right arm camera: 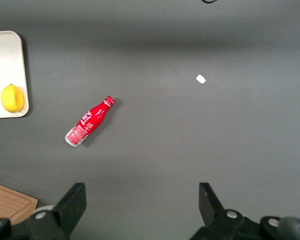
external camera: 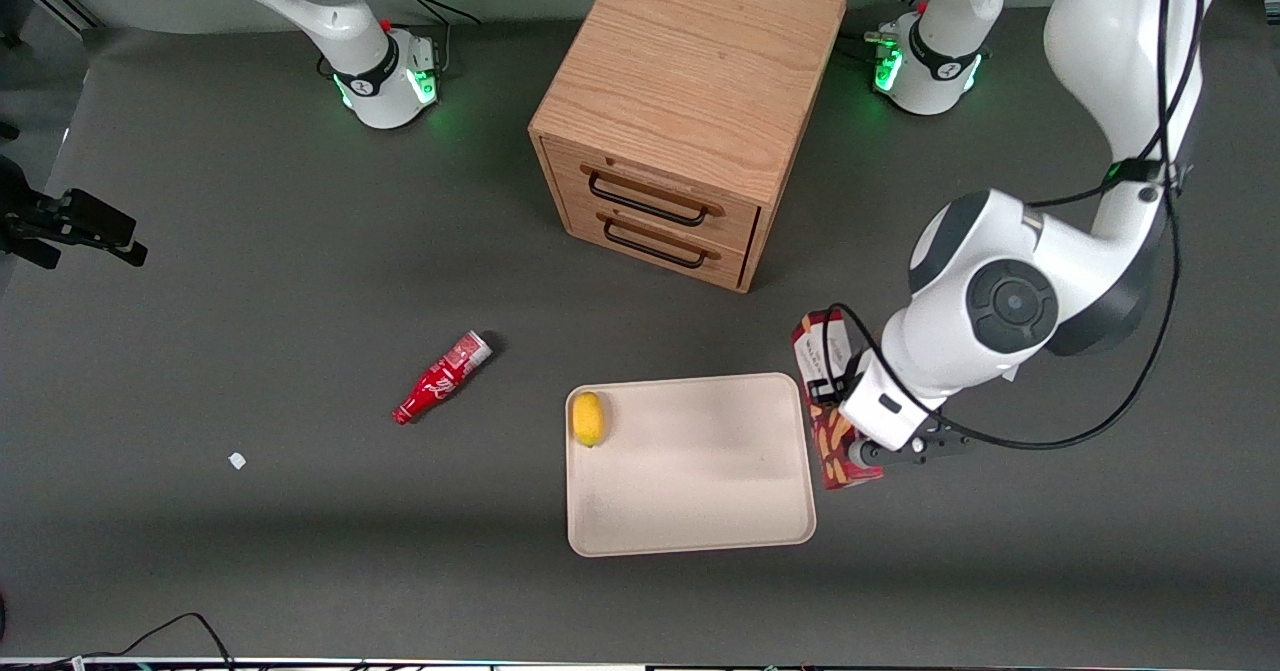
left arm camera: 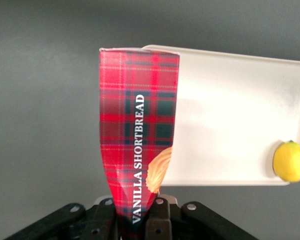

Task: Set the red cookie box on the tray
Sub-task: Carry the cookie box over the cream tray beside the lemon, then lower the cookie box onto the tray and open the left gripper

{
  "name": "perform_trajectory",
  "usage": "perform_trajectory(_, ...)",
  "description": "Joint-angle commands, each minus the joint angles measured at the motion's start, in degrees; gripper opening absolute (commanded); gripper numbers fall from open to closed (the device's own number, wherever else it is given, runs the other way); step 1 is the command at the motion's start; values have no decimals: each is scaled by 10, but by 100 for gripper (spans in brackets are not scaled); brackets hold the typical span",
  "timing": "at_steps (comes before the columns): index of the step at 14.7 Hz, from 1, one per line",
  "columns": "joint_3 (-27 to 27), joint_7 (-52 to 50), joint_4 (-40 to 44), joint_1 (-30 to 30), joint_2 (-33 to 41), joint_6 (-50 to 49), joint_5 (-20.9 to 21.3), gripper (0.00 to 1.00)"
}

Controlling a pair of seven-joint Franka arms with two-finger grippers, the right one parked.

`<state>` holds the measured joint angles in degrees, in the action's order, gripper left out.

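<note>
We hold the red cookie box (external camera: 826,391) in the gripper (external camera: 868,429), just beside the tray (external camera: 700,511)

Our gripper fingers (left arm camera: 159,220) are pinched on the box near one end, as the left wrist view shows, with the plaid face reading "VANILLA SHORTBREAD" stretching away from us; the box (left arm camera: 138,130) partly overlaps the tray's (left arm camera: 230,120) corner in that view. From the front, the box sits under our wrist alongside the tray's short edge at the working arm's end; whether it touches the table we cannot tell. The lemon (external camera: 588,418) lies on the tray at the edge farthest from our gripper. The red soda bottle (external camera: 441,378) lies on its side on the table, well apart from us toward the parked arm's end, with a small white scrap (external camera: 237,461) farther still that way. The wooden drawer cabinet (external camera: 680,111) stands farther from the front camera than our gripper
</note>
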<state>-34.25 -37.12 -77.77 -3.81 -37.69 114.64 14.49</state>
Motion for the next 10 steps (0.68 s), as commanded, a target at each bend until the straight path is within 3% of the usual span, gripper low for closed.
perform_trajectory(1, -4, -25, -21, 10, -33, 57, 61, 0)
perform_trajectory(4, -5, -94, -27, 20, -89, 119, 157, 0)
perform_trajectory(10, -5, -112, -30, 30, -113, 154, 193, 0)
